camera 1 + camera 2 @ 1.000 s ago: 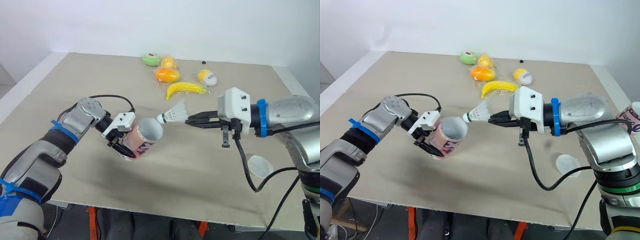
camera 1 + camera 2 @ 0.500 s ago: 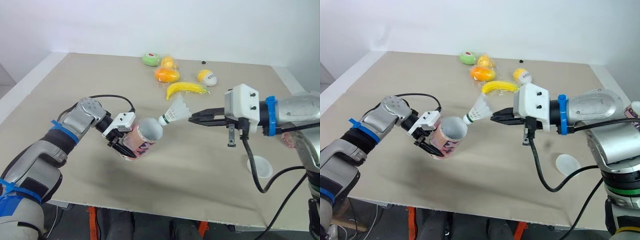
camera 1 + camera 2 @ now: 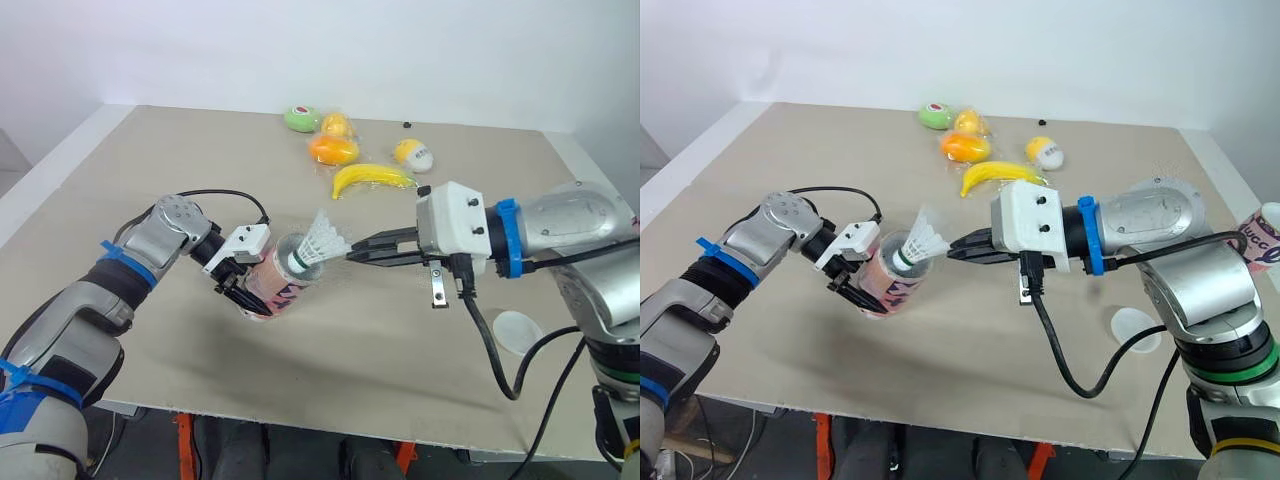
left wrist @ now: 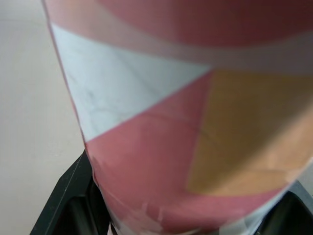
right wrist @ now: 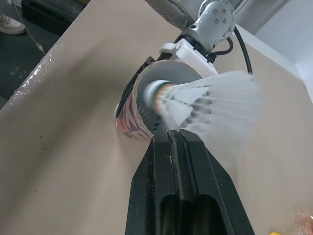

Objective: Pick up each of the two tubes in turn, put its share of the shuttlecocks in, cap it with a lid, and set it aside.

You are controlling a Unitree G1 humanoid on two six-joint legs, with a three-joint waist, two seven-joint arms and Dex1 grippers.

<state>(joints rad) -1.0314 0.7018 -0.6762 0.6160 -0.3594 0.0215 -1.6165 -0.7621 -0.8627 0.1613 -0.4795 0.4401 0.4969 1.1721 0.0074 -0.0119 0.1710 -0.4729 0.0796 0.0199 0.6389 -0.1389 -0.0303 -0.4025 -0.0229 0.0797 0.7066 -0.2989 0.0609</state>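
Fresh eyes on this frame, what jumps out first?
The right gripper pinches a white shuttlecock, cork end at the open mouth of the pink tube, which the left gripper holds tilted. Behind them, a banana lies by other fruit at the table's far side.

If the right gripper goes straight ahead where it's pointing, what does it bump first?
Probably the open mouth of the pink patterned tube: the white feather shuttlecock in the right gripper has its cork tip right there.
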